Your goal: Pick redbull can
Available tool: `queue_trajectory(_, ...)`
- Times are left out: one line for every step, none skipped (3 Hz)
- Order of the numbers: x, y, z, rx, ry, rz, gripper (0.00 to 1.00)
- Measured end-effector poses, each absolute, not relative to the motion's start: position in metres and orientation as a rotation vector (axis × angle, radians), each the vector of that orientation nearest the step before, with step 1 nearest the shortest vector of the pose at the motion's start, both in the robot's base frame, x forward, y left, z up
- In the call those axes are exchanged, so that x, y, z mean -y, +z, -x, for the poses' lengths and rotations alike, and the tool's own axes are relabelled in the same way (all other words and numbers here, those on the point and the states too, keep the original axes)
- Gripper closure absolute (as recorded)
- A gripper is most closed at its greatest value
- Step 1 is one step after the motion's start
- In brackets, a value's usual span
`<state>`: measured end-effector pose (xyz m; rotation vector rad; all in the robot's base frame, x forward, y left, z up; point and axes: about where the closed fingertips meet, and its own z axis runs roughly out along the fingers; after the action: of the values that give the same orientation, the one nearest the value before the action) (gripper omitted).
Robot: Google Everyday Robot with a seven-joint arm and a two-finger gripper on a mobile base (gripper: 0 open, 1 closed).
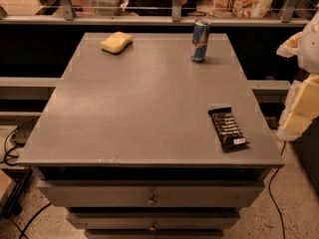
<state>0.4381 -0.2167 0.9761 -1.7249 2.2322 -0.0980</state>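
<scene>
The redbull can (200, 40) is a slim blue-and-silver can. It stands upright near the far right edge of the grey table top (144, 103). My gripper (301, 78) shows as white and pale yellow parts at the right edge of the camera view. It is beside the table, off its right side, well apart from the can and nearer to me than it. It holds nothing that I can see.
A yellow sponge (116, 42) lies at the far left of the table. A black snack bar (228, 128) lies near the front right edge. Drawers (149, 195) sit under the top. A railing (174, 14) runs behind, and cables (15, 148) lie on the floor at left.
</scene>
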Motion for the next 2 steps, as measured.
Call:
queue_trajectory(0.2167,0.9761,-0.4381,-2.232,-0.098,1.725,0.0)
queue_trajectory(0.2156,0.9779,-0.4436,-2.187,-0.069,1.685,0.0)
